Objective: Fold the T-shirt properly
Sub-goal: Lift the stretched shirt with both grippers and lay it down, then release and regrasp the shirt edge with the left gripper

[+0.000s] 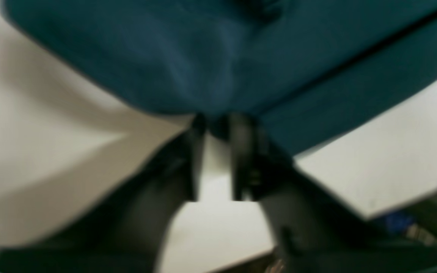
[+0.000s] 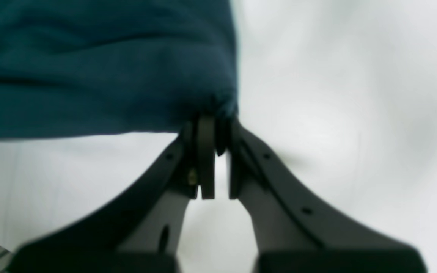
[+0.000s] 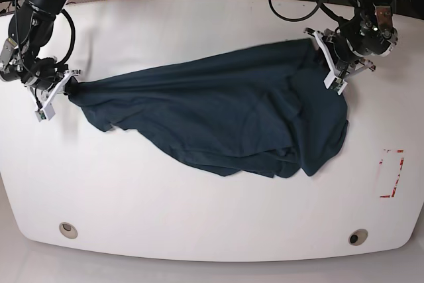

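The dark navy-teal T-shirt (image 3: 225,111) lies stretched and rumpled across the white table (image 3: 199,210), bunched toward its front right. At the cloth's left end, my right gripper (image 3: 66,87) is shut on a corner of it; in the right wrist view the fabric (image 2: 89,68) is pinched at the gripper (image 2: 214,121). My left gripper (image 3: 333,67) sits at the shirt's far right upper edge. In the blurred left wrist view the left gripper (image 1: 216,121) has its fingers parted, with the cloth (image 1: 203,57) edge lying at the tips.
A red rectangular marking (image 3: 391,173) sits on the table near its right edge. Two small round holes (image 3: 67,230) (image 3: 358,237) lie near the front edge. Cables (image 3: 298,4) trail over the back edge behind my left arm.
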You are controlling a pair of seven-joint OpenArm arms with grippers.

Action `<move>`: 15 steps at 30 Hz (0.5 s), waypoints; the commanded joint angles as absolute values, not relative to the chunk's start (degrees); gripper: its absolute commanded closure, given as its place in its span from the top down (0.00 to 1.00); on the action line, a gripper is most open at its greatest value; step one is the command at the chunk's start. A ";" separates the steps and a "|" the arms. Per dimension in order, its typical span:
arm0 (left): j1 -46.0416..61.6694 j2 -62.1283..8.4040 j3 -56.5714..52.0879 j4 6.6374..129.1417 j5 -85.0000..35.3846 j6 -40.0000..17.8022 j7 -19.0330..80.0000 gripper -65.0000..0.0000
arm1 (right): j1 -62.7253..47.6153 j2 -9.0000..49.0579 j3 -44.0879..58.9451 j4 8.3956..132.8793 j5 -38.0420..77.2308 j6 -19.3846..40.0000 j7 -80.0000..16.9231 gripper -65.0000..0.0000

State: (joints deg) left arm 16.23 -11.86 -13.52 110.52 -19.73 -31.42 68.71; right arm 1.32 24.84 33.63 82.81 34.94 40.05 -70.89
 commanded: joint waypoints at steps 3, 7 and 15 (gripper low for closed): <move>15.87 -12.53 -14.29 111.52 -19.65 -33.54 69.05 0.56 | 1.71 26.24 34.07 83.82 37.67 40.00 -69.76 0.04; 15.34 -12.70 -15.43 111.69 -19.74 -33.89 69.05 0.57 | 1.27 26.24 34.15 83.82 37.67 40.00 -69.76 0.04; 8.22 -12.44 -25.80 111.43 -19.74 -35.38 69.05 0.57 | 0.66 25.27 34.15 88.13 37.49 40.00 -69.67 0.04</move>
